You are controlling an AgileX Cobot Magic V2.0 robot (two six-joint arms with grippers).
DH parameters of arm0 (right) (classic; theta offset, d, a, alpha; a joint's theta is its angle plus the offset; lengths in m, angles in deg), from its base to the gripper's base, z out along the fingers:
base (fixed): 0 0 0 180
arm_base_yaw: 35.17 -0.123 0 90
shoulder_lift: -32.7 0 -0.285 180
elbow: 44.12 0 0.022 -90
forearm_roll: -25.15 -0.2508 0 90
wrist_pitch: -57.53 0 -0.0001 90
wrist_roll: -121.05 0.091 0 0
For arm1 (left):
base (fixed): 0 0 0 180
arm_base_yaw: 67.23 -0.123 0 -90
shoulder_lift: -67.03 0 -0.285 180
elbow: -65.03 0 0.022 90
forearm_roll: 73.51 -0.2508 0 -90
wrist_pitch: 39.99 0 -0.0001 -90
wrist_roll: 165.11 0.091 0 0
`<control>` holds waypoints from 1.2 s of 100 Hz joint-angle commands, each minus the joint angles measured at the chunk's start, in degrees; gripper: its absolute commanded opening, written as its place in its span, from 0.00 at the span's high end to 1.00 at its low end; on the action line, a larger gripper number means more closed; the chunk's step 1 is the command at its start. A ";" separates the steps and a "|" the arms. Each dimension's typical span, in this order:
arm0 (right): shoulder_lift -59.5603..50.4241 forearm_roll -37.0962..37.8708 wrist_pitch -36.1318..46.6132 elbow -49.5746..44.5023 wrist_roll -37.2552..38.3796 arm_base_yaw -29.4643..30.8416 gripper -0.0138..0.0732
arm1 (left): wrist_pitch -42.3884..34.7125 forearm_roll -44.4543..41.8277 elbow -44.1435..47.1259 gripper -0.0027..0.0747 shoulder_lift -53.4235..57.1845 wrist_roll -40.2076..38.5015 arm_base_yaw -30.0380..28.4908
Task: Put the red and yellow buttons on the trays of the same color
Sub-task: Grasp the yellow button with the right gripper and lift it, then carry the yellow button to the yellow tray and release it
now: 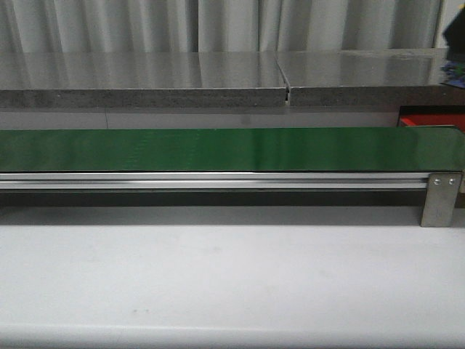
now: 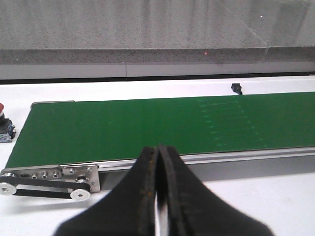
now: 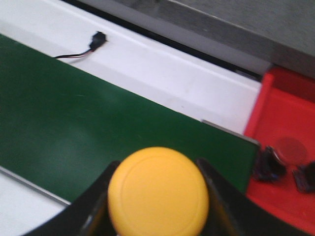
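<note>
A yellow button (image 3: 158, 192) fills the near view, clamped between the right gripper's (image 3: 157, 196) dark fingers (image 3: 224, 196) above the green belt (image 3: 98, 132). Just past the belt's end lies the red tray (image 3: 283, 128), holding small dark pieces. The left gripper (image 2: 158, 196) hangs before the belt, fingers (image 2: 179, 196) pressed together on nothing.
</note>
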 commanded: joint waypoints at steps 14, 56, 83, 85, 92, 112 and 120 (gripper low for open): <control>-5.22 -4.61 0.89 -3.84 0.15 11.04 0.68 | -3.67 1.52 -1.47 0.99 -0.26 -0.14 0.39; -5.11 -4.69 13.15 -13.63 -0.65 17.72 0.68 | -3.67 1.52 -1.47 0.99 -0.26 -0.14 0.39; -2.23 -6.35 15.40 -14.67 -0.65 17.45 0.68 | -3.67 1.52 -1.47 0.99 -0.26 -0.14 0.39; -1.79 -6.43 15.40 -14.67 -0.65 17.38 0.68 | -3.67 1.52 -1.47 0.99 -0.26 -0.14 0.39; 0.08 -6.72 15.41 -14.67 -0.65 17.07 0.68 | -3.67 1.52 -1.47 0.99 -0.26 -0.14 0.39; 5.46 -6.72 16.22 -14.67 -0.72 15.19 0.68 | -3.67 1.52 -1.47 0.99 -0.26 -0.14 0.39; 6.88 -6.72 16.84 -14.67 -1.10 14.38 0.68 | -3.67 1.52 -1.47 0.99 -0.26 -0.14 0.39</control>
